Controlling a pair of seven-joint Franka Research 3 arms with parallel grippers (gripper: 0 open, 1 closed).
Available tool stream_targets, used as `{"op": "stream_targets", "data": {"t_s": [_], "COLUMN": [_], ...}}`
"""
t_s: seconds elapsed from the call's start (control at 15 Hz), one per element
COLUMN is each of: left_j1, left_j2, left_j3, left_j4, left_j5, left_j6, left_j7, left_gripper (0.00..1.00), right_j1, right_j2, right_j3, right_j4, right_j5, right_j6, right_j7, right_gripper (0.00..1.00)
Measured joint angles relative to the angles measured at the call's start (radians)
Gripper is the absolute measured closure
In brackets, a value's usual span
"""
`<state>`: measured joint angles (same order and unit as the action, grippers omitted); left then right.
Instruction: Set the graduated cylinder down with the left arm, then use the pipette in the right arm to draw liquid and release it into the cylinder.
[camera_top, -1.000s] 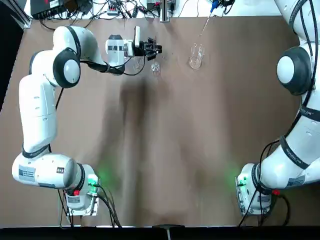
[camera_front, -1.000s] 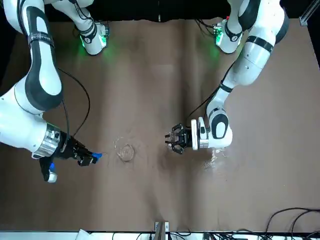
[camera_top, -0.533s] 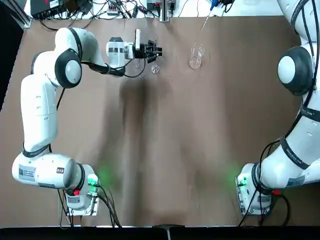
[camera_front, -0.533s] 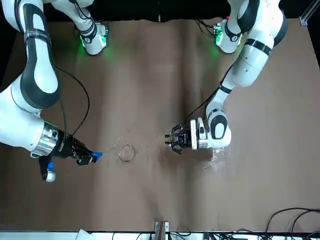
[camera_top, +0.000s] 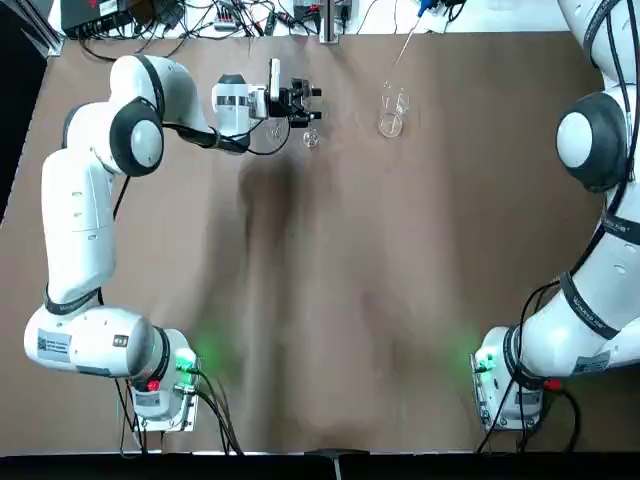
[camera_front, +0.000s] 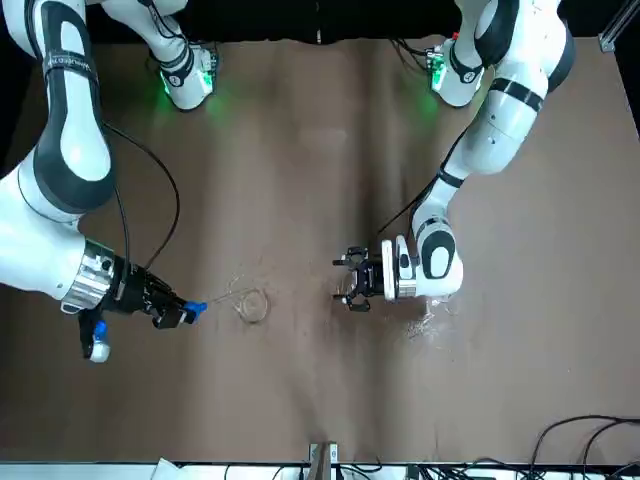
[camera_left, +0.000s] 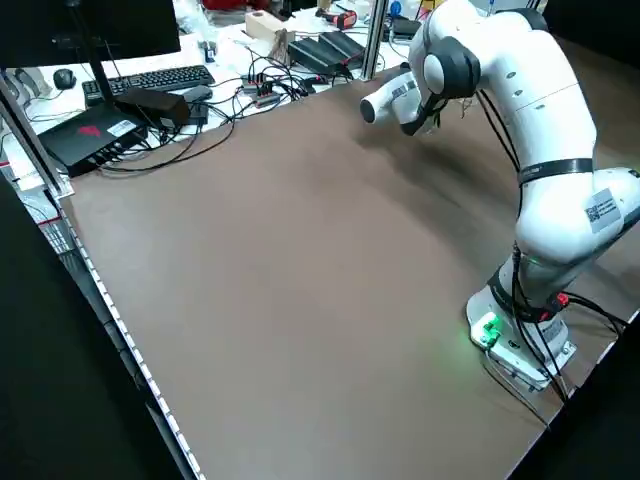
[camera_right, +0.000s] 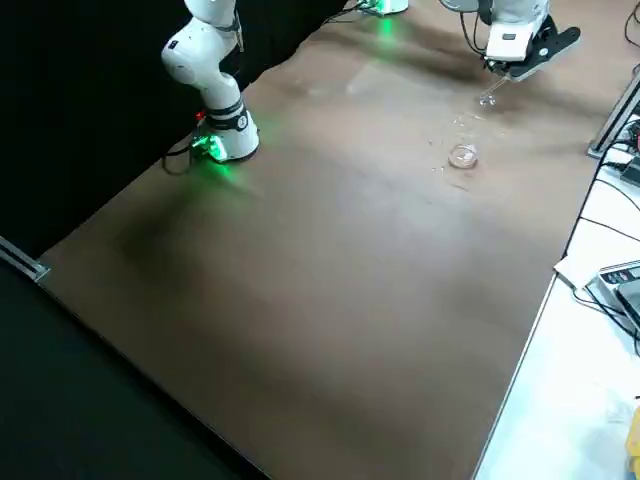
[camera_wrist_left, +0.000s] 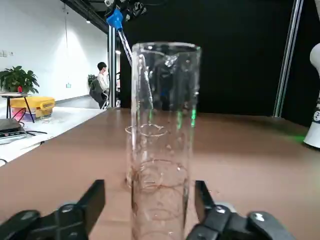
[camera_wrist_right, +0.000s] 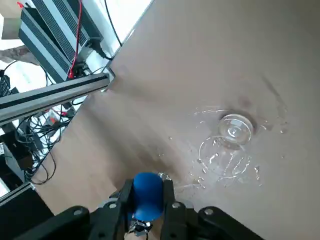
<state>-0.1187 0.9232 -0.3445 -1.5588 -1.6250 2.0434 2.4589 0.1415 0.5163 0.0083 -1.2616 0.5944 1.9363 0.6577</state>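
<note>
top: left gripper (camera_top: 312, 103) at 11 o'clock of the table, graduated cylinder (camera_top: 311, 137) upright beside it | left wrist: fingers (camera_wrist_left: 90, 206) spread, clear of the glass; withdrawing straight back seemed safest | right wrist: right gripper (camera_wrist_right: 148, 199) pinched the pipette (camera_wrist_right: 147, 195), beaker (camera_wrist_right: 225, 148) beyond

No text, brand, number or sign can be read in any view. The graduated cylinder (camera_wrist_left: 164, 145) shows no visible scale marks or figures. White stickers on the left arm (camera_left: 603, 210) in the lower right of the left side view, and near its base at the lower left of the top view, show print too small to make out.
</note>
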Motion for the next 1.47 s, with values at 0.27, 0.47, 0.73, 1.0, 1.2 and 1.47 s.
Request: {"op": "stream_targets", "data": {"t_s": [0.27, 0.47, 0.73, 1.0, 1.2, 1.47], "left_j1": [0.003, 0.018, 0.061, 0.093, 0.132, 0.204], "left_j2": [0.000, 0.000, 0.000, 0.000, -0.007, -0.051], "left_j3": [0.003, 0.028, 0.043, 0.044, 0.044, 0.042], "left_j4": [0.000, 0.003, 0.001, 0.000, 0.001, 0.005], "left_j5": [0.000, 0.000, 0.022, 0.063, 0.128, 0.271], "left_j6": [0.000, 0.004, 0.003, 0.003, 0.003, 0.002], "left_j7": [0.000, 0.001, 0.004, 0.005, -0.002, -0.136], "left_gripper": [0.01, 0.01, 0.01, 0.00, 0.00, 0.00], "right_j1": [0.002, 0.009, 0.014, 0.018, 0.020, 0.024], "right_j2": [0.000, -0.001, -0.002, -0.011, -0.015, -0.015], "right_j3": [0.004, 0.008, 0.009, 0.014, 0.025, 0.045], "right_j4": [0.000, 0.000, 0.000, 0.000, 0.000, 0.000], "right_j5": [0.034, 0.065, 0.082, 0.091, 0.091, 0.091], "right_j6": [-0.002, -0.002, -0.002, -0.002, -0.003, -0.003], "right_j7": [0.000, 0.000, 0.001, 0.003, 0.020, 0.042], "right_gripper": [0.72, 0.72, 0.72, 0.72, 0.72, 0.72]}}
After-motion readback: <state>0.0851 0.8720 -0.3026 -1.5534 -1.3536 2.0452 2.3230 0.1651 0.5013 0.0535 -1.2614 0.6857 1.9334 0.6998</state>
